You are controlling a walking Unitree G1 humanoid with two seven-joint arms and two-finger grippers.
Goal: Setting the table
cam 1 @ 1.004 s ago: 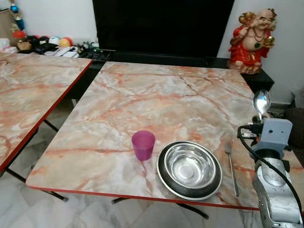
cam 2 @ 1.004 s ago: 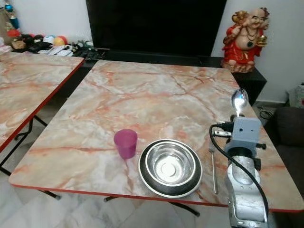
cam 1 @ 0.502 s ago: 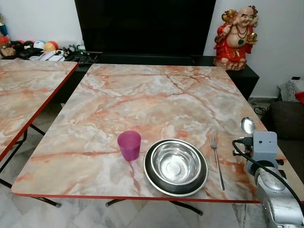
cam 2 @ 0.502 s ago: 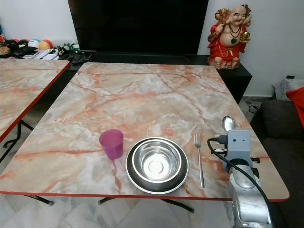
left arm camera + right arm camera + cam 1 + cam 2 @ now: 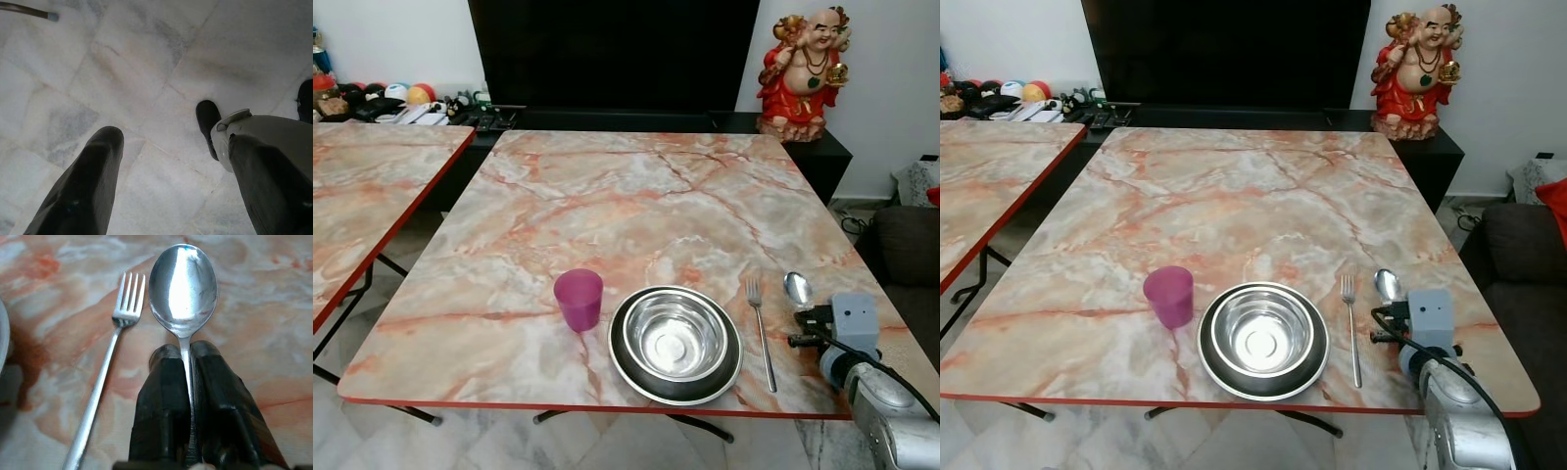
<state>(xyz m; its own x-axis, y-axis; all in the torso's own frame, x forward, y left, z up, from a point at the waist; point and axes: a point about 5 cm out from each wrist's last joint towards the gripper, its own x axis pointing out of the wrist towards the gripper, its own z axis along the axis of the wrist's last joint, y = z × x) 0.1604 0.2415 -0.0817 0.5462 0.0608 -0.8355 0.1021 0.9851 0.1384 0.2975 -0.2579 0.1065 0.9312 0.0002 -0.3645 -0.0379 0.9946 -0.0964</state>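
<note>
Lowered since 1 second ago, the right gripper (image 5: 188, 382) clamps the spoon (image 5: 183, 284) beside the fork (image 5: 760, 328), right of the steel bowl (image 5: 675, 343). Pink cup (image 5: 578, 299), bowl and fork seem placed; releasing the spoon remains. Left gripper (image 5: 166, 181) hangs idle, fingers spread, holding nothing.

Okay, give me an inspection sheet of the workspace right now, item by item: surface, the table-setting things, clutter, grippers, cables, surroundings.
Surface: marble-pattern table with red edge; a second like it to the robot's left.
Job's things: steel bowl on a dark plate near the front edge; purple cup left of it; fork right of it; spoon right of the fork, handle clamped.
Clutter: nothing seen on the main table.
Grippers: right gripper shut on the spoon handle, low over the table; left gripper idle over the floor, fingers apart.
Cables: black cable along the right wrist.
Surroundings: red figurine, black screen, balls and oddments, grey sofa, tiled floor.
</note>
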